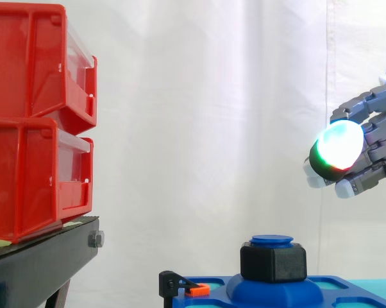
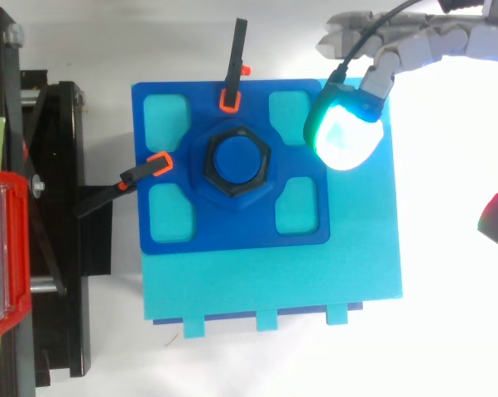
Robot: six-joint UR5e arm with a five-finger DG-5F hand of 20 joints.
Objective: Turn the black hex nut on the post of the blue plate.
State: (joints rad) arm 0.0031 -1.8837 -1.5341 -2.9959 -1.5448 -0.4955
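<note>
Hand (image 1: 372, 138) hovering with fingers loosely bent, holding nothing, black hex nut (image 1: 273, 262) below and ahead of it on the post (image 2: 237, 160) of the blue plate (image 2: 232, 236), apart from its fingertips, red bins (image 1: 33, 122) well beyond.

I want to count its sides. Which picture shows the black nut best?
The top view. It looks straight down on the black hex nut, so all six sides show around the blue post. The side view shows just its front faces, below the post's cap.

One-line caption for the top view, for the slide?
Hand poised over the blue plate's upper-right corner, clear of the black hex nut on the central post.
</note>
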